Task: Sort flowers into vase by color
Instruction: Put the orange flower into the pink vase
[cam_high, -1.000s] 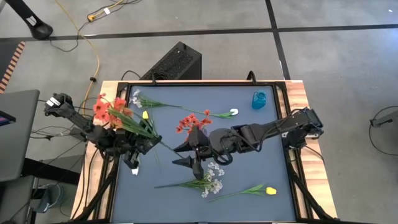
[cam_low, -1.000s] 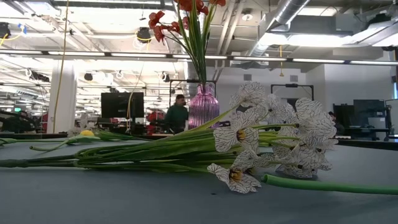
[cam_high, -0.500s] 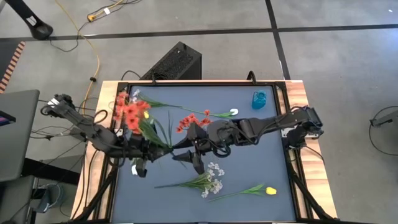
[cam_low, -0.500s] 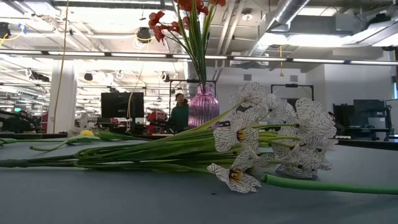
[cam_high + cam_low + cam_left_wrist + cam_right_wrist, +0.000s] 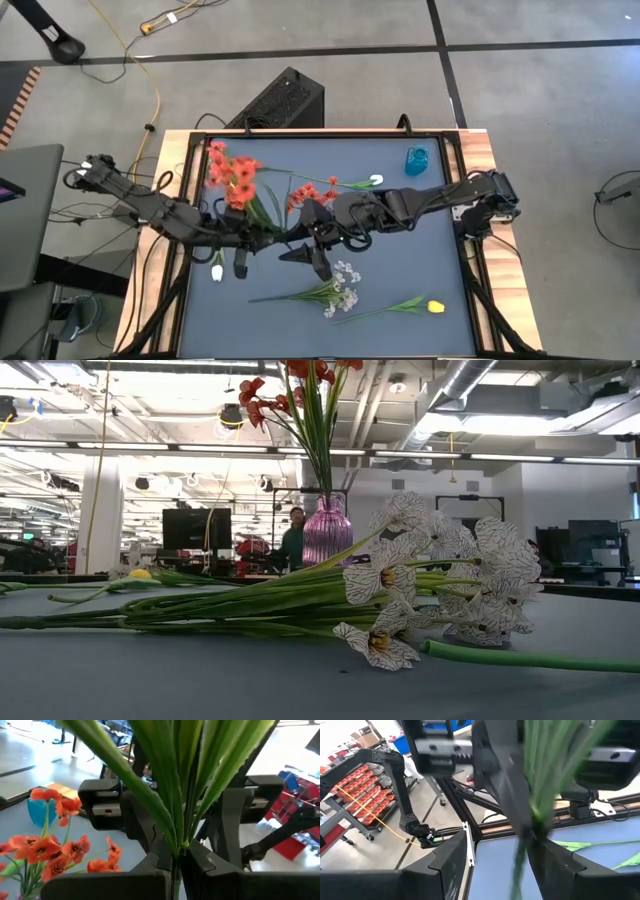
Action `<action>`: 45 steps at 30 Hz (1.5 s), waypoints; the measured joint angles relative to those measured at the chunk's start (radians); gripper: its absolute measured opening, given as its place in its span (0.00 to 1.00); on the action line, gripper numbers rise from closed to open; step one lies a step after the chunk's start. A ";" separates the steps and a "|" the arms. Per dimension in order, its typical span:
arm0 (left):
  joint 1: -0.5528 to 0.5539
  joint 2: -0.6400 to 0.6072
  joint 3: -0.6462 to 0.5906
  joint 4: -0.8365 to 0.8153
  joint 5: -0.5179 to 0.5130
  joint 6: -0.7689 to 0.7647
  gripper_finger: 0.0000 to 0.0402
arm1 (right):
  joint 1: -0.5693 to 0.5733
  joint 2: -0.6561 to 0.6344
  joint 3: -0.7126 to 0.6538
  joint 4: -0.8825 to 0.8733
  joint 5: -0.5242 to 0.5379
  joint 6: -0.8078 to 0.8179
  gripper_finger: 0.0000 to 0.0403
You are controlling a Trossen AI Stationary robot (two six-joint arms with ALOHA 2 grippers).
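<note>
The left gripper (image 5: pixel 258 236) sits near the middle of the table, its fingers pressed together on the stem of a red flower bunch (image 5: pixel 232 176). From the pinch point the green leaves (image 5: pixel 170 775) fan up and away, and the red blossoms stand beyond the gripper toward the table's back-left corner.

Just beside it, on the side away from the left arm's base, the right gripper (image 5: pixel 305 245) faces it with fingers partly open, one finger (image 5: pixel 555 865) on either side of the same green stem, which passes between them. Whether the pads touch the stem cannot be told.

Directly behind the right gripper stands a pink glass vase (image 5: pixel 328 532) already holding red flowers (image 5: pixel 305 195); in the left wrist view these orange-red blossoms (image 5: pixel 50 855) show off to one side of the held stem.

On the near side of both grippers lies a spray of tiny white blossoms (image 5: pixel 343 288) with its green stalk flat on the blue mat (image 5: pixel 440 230). Farther out the same way, toward the right arm's side, lies a yellow tulip (image 5: pixel 434 306). Just below the left gripper lies a white tulip (image 5: pixel 217 270). Beyond the vase another white tulip (image 5: pixel 375 180) lies near a small blue vase (image 5: pixel 416 160) at the back.
</note>
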 joint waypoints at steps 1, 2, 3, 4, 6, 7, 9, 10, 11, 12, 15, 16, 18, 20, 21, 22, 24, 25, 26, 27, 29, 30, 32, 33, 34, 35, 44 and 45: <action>0.003 -0.002 0.000 0.003 0.012 -0.001 0.00 | -0.001 0.000 0.000 -0.003 0.000 -0.001 0.57; 0.006 -0.003 0.000 0.002 0.016 -0.001 0.00 | -0.004 0.000 0.000 -0.004 0.000 -0.002 0.56; 0.007 -0.003 0.000 -0.002 0.019 -0.002 0.00 | -0.007 0.000 0.000 -0.004 0.000 -0.002 0.56; 0.007 -0.002 0.000 -0.009 0.020 -0.002 0.00 | -0.008 0.000 0.000 -0.006 0.000 -0.002 0.55; 0.007 -0.001 0.000 -0.025 0.024 -0.011 0.00 | -0.014 0.000 0.000 -0.008 0.000 -0.003 0.52; 0.007 -0.001 0.000 -0.033 0.024 -0.017 0.00 | -0.014 0.000 0.000 -0.008 0.000 -0.003 0.50; 0.007 -0.002 0.000 -0.052 0.025 -0.027 0.00 | -0.021 0.000 0.000 -0.008 0.000 -0.002 0.45; 0.007 -0.002 0.000 -0.056 0.024 -0.027 0.00 | -0.022 0.000 0.000 -0.012 0.000 -0.003 0.42; 0.007 -0.002 0.000 -0.060 0.014 -0.026 0.00 | -0.024 0.000 0.000 -0.012 0.000 -0.002 0.38; 0.007 -0.002 0.000 -0.059 0.002 -0.026 0.00 | -0.026 0.000 0.000 -0.012 0.000 -0.002 0.35; 0.007 -0.002 0.000 -0.052 -0.015 -0.015 0.00 | -0.028 0.000 0.000 -0.013 -0.003 -0.002 0.25; 0.007 -0.003 0.000 -0.047 -0.018 -0.011 0.00 | -0.028 0.000 0.000 -0.012 -0.003 -0.003 0.22; 0.007 -0.003 0.000 -0.039 -0.020 -0.009 0.00 | -0.032 -0.001 0.000 -0.011 -0.005 -0.003 0.16; 0.007 -0.003 0.000 -0.039 -0.035 -0.010 0.02 | -0.033 -0.001 0.000 -0.011 -0.007 -0.003 0.13; 0.007 -0.003 0.000 -0.039 -0.047 -0.010 0.03 | -0.033 -0.001 0.000 -0.011 -0.008 -0.003 0.11; 0.007 -0.003 0.000 -0.039 -0.056 -0.010 0.04 | -0.034 -0.001 0.000 -0.011 -0.008 -0.004 0.10; 0.007 -0.004 0.000 -0.039 -0.058 -0.007 0.08 | -0.035 -0.002 0.000 -0.004 -0.008 -0.019 0.08; 0.007 -0.004 0.000 -0.039 -0.054 0.001 0.10 | -0.034 -0.006 0.000 -0.002 -0.008 -0.030 0.08; 0.007 -0.004 0.000 -0.036 -0.052 0.010 0.12 | -0.034 -0.010 0.000 -0.003 -0.008 -0.044 0.08; 0.007 -0.003 0.001 -0.031 -0.052 0.021 0.15 | -0.034 -0.017 0.000 -0.003 -0.008 -0.054 0.08; 0.008 -0.009 0.002 -0.022 -0.062 0.035 0.20 | -0.034 -0.042 -0.002 -0.004 -0.007 -0.085 0.08; 0.009 -0.012 0.002 -0.012 -0.072 0.044 0.23 | -0.035 -0.057 -0.002 -0.008 -0.007 -0.105 0.08; 0.008 -0.027 0.002 0.017 -0.103 0.080 0.28 | -0.042 -0.102 -0.002 -0.027 -0.007 -0.152 0.08; 0.008 -0.036 0.000 0.027 -0.116 0.107 0.30 | -0.047 -0.128 -0.002 -0.035 -0.008 -0.172 0.08; 0.008 -0.041 -0.002 0.047 -0.122 0.131 0.32 | -0.052 -0.155 0.000 -0.055 -0.009 -0.189 0.08; 0.008 -0.044 -0.001 0.077 -0.115 0.155 0.34 | -0.056 -0.182 0.001 -0.078 -0.012 -0.206 0.08; 0.037 -0.106 0.000 0.039 -0.237 0.268 0.40 | -0.107 -0.481 -0.217 -0.096 0.083 -0.318 0.08; 0.044 -0.110 0.000 0.028 -0.254 0.274 0.40 | -0.119 -0.531 -0.266 -0.083 0.097 -0.317 0.08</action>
